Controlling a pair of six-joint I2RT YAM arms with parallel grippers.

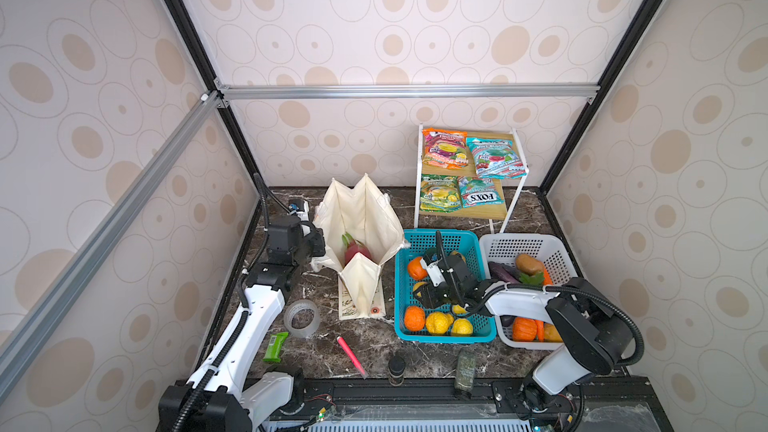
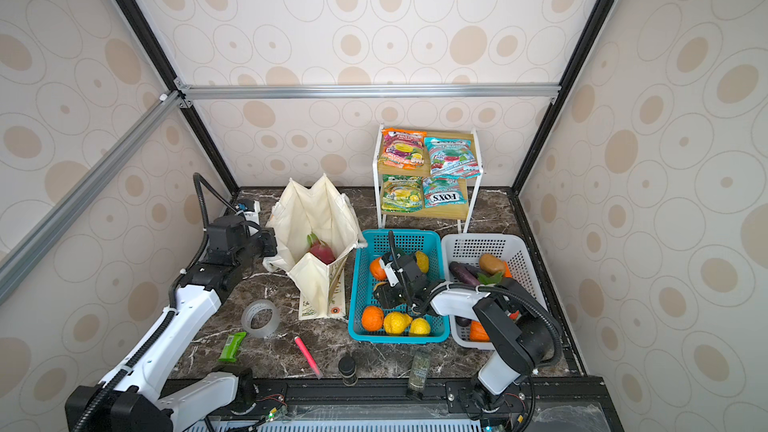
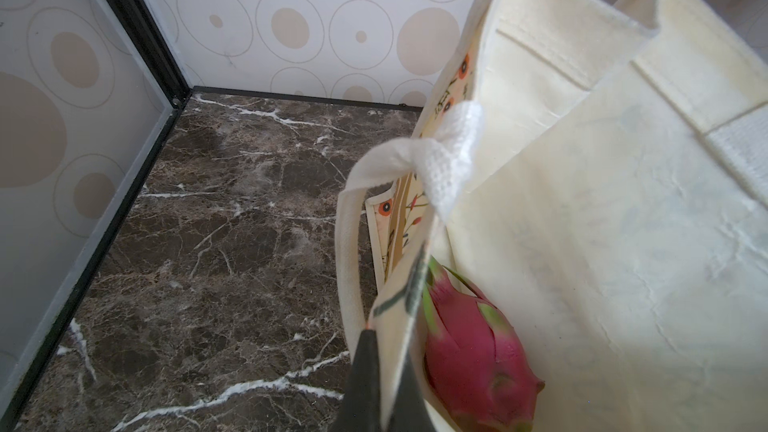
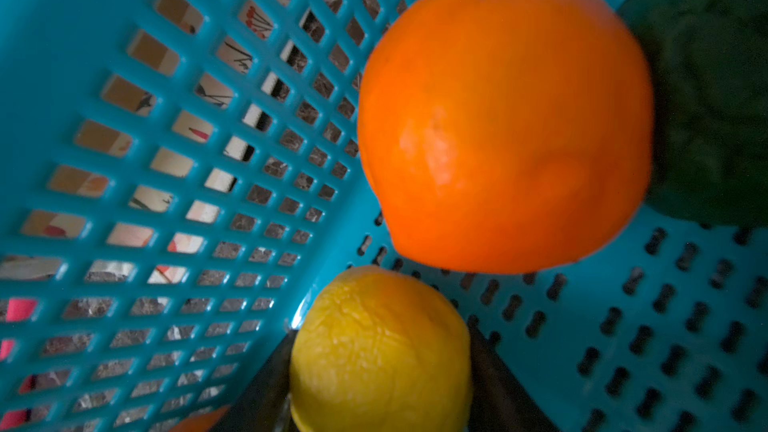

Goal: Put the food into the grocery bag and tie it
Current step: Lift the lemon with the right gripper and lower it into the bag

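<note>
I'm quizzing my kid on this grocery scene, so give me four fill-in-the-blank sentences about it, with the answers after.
Inside the grocery bag lies a pink ____. The right gripper has its fingers flanking a ____ citrus. The shelf holds ____ candy packets. The eggplant lies in the ____ basket. Answers: dragon fruit, yellow, four, white.

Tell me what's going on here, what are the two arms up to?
The left claw is pinched shut on the rim of the grocery bag, holding its mouth open; a dragon fruit already lies inside. The right claw is down in the turquoise basket, jaws either side of a yellow citrus; whether it grips yet is unclear. The candy packets sit on the shelf; the bag is untied.
</note>
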